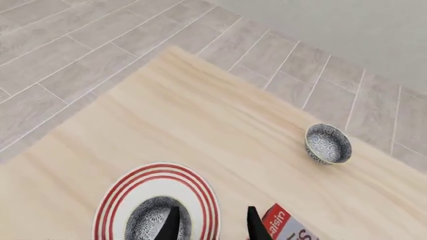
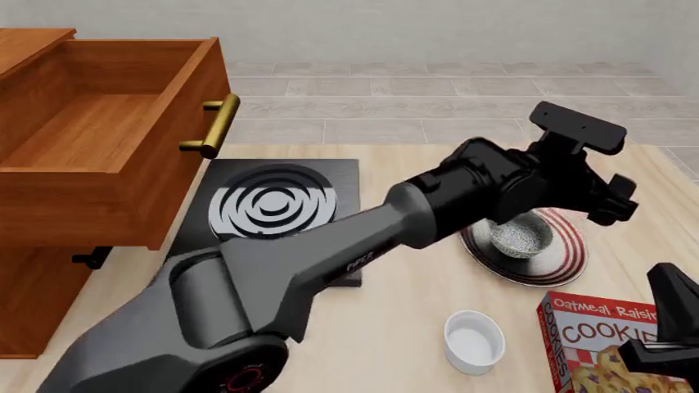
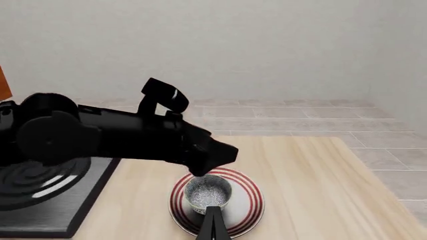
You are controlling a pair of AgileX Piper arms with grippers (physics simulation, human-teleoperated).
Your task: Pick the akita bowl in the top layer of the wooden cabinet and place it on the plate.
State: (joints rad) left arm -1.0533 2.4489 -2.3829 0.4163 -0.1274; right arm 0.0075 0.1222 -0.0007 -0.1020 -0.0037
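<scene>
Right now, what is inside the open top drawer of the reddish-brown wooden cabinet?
The open top drawer shows only bare wood; its front wall hides the near floor. The black-and-white patterned bowl sits on the red-ringed white plate.

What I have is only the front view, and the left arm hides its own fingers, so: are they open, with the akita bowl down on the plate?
Observer: The left wrist view shows the left gripper with its fingers spread apart, not clamped on the akita bowl. The bowl sits inside the red rings of the plate.
Operator: Is anything behind the arm that I can't see?
Observer: Yes. A second patterned bowl stands near the right edge of the table, well apart from the plate.
</scene>
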